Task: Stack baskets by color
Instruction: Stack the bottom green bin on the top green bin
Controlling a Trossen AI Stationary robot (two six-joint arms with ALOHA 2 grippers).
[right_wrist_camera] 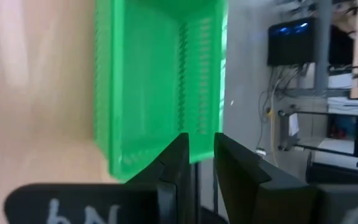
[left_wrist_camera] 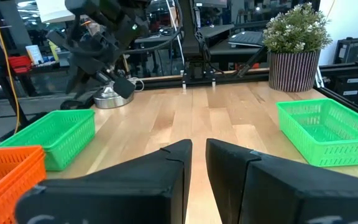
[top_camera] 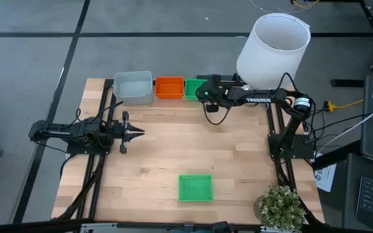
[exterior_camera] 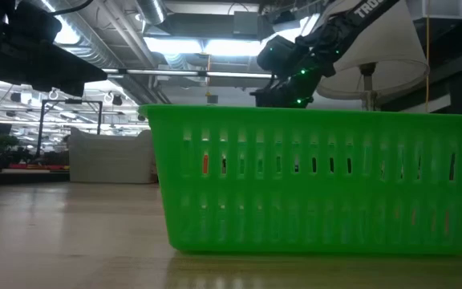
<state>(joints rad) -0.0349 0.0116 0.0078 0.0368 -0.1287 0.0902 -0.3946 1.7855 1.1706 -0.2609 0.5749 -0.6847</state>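
Note:
Three baskets stand in a row along the table's far edge: a pale grey one (top_camera: pixel 133 87), an orange one (top_camera: pixel 169 87) and a green one (top_camera: pixel 193 88). Another green basket (top_camera: pixel 195 188) rests on its bottom near the front edge and fills the low view (exterior_camera: pixel 319 181). My right gripper (top_camera: pixel 203 94) slants down over the far green basket (right_wrist_camera: pixel 148 81), open by a narrow gap (right_wrist_camera: pixel 201 155). My left gripper (top_camera: pixel 138 133) waits level at the left, a narrow gap (left_wrist_camera: pixel 197 152) between its fingers, which hold nothing. My right gripper comes at the far green basket from the table's right, slanting down. The basket's right-hand wall (right_wrist_camera: pixel 199 140) shows in the gap between the fingers. I cannot tell whether either finger touches it. The basket rests flat on the table.
A large white lampshade (top_camera: pixel 274 48) rises at the far right, right behind my right arm. A potted plant (top_camera: pixel 280 207) stands at the front right corner. Bare wood (top_camera: pixel 193 142) lies between the far row and the front basket.

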